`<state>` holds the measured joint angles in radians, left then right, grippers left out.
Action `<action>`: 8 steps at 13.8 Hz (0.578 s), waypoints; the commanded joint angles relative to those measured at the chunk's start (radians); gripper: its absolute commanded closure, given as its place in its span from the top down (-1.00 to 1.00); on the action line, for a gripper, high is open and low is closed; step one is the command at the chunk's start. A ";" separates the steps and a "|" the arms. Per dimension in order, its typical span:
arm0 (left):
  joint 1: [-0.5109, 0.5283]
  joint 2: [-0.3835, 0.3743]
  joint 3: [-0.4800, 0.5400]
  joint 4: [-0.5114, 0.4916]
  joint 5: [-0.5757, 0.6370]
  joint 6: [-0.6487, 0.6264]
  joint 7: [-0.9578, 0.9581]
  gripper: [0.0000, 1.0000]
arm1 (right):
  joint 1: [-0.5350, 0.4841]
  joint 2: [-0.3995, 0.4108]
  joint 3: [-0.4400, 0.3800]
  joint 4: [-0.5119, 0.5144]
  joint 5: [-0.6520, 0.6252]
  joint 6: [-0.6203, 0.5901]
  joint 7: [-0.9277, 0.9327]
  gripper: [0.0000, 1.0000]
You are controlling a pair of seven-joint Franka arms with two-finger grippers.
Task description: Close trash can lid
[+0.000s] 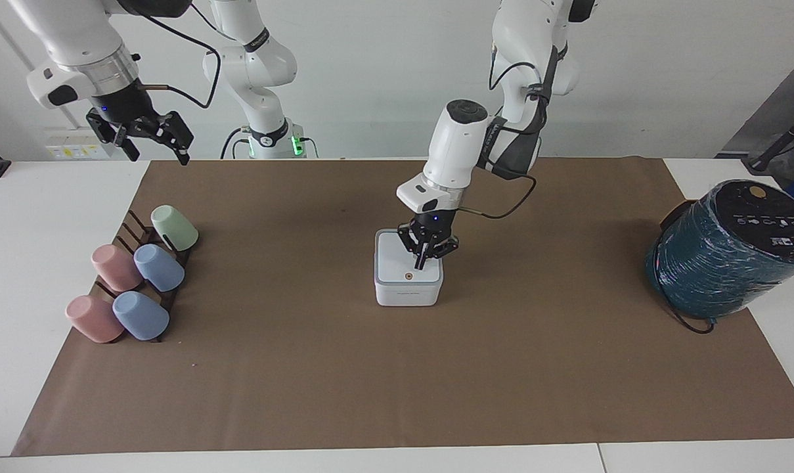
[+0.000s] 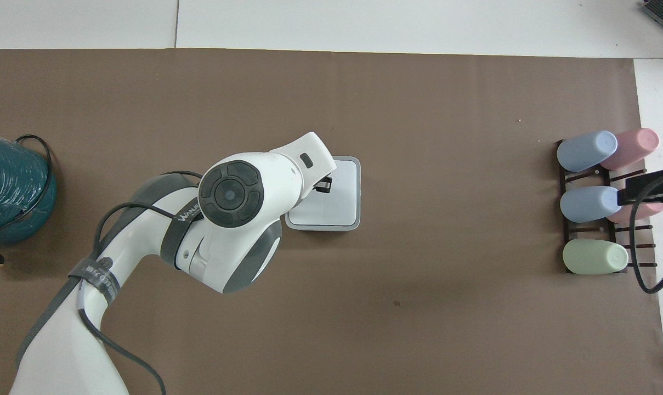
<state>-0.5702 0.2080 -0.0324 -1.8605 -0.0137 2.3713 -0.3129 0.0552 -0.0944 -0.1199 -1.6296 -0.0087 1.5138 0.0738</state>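
Observation:
The small white trash can stands at the middle of the brown mat. Its white lid with the grey rim lies flat and shut on it, and the orange dot shows on top. The lid also shows in the overhead view, partly covered by the left arm. My left gripper is shut and empty. It hangs just above the lid's edge toward the left arm's end, fingertips pointing down. In the overhead view the left gripper is mostly hidden under its wrist. My right gripper waits, open and raised, over the right arm's end of the table.
A dark rack holds several pastel cups at the right arm's end; the cups show overhead too. A large dark teal wrapped cylinder with a black cable stands at the left arm's end.

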 commanded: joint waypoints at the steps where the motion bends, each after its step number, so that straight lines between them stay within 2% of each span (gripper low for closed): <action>1: 0.042 -0.073 -0.003 -0.037 0.003 -0.124 0.063 -0.84 | 0.003 -0.015 -0.004 -0.016 -0.004 0.011 -0.014 1.00; 2: 0.059 -0.088 -0.003 -0.043 0.003 -0.163 0.087 -0.84 | 0.002 -0.015 -0.004 -0.016 -0.004 0.011 -0.014 1.00; 3: 0.090 -0.100 -0.004 -0.054 0.003 -0.197 0.093 -0.75 | 0.003 -0.015 -0.004 -0.016 -0.004 0.011 -0.014 1.00; 4: 0.102 -0.113 -0.003 -0.069 0.003 -0.219 0.097 -0.56 | 0.002 -0.015 -0.004 -0.016 -0.004 0.011 -0.014 1.00; 5: 0.116 -0.128 -0.001 -0.090 0.003 -0.228 0.098 0.00 | 0.003 -0.015 -0.004 -0.016 -0.004 0.011 -0.014 1.00; 6: 0.140 -0.136 -0.001 -0.109 0.005 -0.230 0.107 0.75 | 0.003 -0.015 -0.004 -0.016 -0.004 0.011 -0.014 1.00; 7: 0.167 -0.160 -0.001 -0.135 0.005 -0.230 0.135 1.00 | 0.003 -0.015 -0.004 -0.016 -0.004 0.011 -0.014 1.00; 8: 0.200 -0.180 -0.003 -0.155 0.005 -0.230 0.167 1.00 | 0.003 -0.015 -0.004 -0.016 -0.004 0.011 -0.014 1.00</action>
<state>-0.4229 0.0996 -0.0267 -1.9432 -0.0133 2.1501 -0.1980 0.0552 -0.0944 -0.1199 -1.6296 -0.0087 1.5138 0.0738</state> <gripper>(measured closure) 0.515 0.000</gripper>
